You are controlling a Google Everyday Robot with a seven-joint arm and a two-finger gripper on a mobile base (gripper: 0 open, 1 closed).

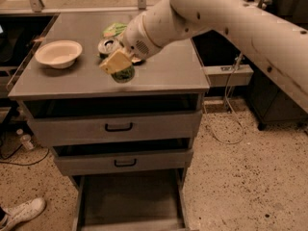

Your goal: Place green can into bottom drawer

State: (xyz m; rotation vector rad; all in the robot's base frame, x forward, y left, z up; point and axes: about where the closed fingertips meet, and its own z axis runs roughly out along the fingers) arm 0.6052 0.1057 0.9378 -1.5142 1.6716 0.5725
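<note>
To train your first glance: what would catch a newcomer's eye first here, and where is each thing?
The big white robot arm reaches in from the upper right; its gripper, jaws shut on the small mottled green drink can, is over the front edge of the grey metal cabinet top. Below, the wide grey bottom drawer stands pulled open, and a round white bowl sits at the top's left.

The white arm (240,18) reaches in from the far right and slopes down to the left, its thick wrist (147,32) ending above the near part of the cabinet top (168,71). At its end the gripper (119,66) points down and left. Its tan fingers (114,60) are closed around the green can (124,75), which seems to hang clear of the surface, though the angle makes that hard to judge.
</note>
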